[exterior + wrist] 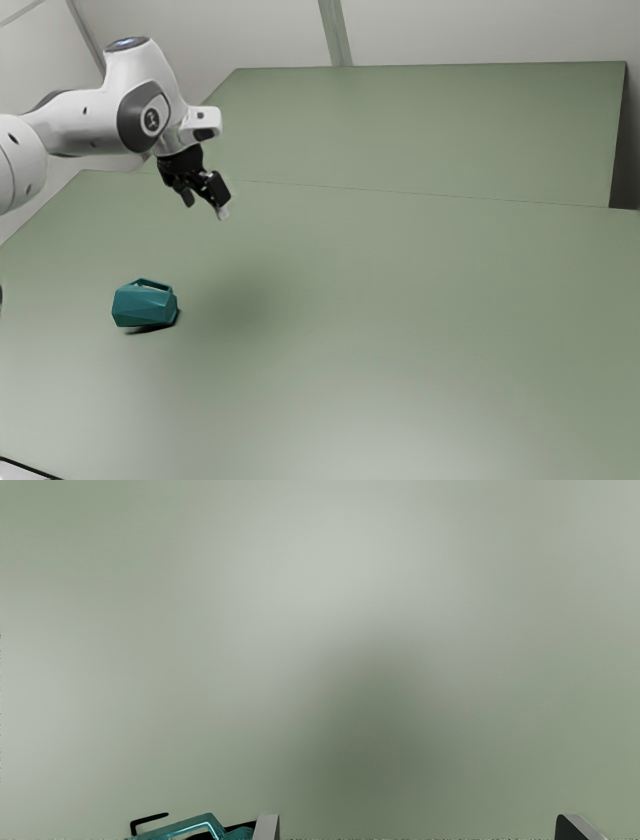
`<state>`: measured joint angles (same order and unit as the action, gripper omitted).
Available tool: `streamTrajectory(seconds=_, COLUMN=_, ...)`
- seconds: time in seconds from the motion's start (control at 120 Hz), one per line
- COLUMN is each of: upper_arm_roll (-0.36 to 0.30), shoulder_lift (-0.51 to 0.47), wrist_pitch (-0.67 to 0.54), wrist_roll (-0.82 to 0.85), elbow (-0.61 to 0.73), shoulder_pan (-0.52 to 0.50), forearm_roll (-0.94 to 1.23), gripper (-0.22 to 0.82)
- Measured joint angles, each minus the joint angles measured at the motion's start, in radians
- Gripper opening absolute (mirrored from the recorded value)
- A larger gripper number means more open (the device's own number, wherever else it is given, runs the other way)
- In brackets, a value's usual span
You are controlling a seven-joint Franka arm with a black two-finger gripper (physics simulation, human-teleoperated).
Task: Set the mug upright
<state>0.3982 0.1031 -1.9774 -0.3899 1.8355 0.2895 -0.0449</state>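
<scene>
The teal faceted mug (143,305) lies on its side on the green table, its handle on the upper side in the exterior view. My gripper (205,202) is raised above the table, apart from the mug and farther toward the exterior view's right. In the wrist view, my gripper (417,827) has its two fingertips wide apart with nothing held between them. Part of the mug (207,822), mostly its handle, appears beside one fingertip; that fingertip and the picture's edge hide the rest.
The green table (400,320) stretches around the mug, with a raised green panel (430,130) at its far side. Pale walls (480,30) stand behind. A dark-edged pale object (25,470) sits at the exterior view's lower left corner.
</scene>
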Motion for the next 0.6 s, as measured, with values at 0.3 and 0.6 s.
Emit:
streamTrajectory(seconds=0.3, upper_arm_roll=0.084, shoulder_lift=-0.057, wrist_pitch=-0.001, wrist_roll=-0.046, elbow=0.035, shoulder_pan=-0.13, forearm_roll=-0.083, gripper=0.6)
streamTrajectory(seconds=0.6, upper_arm_roll=0.064, shoulder_lift=-0.014, wrist_pitch=0.008, wrist_roll=-0.162, elbow=0.133, shoulder_pan=-0.389, forearm_roll=-0.204, gripper=0.6)
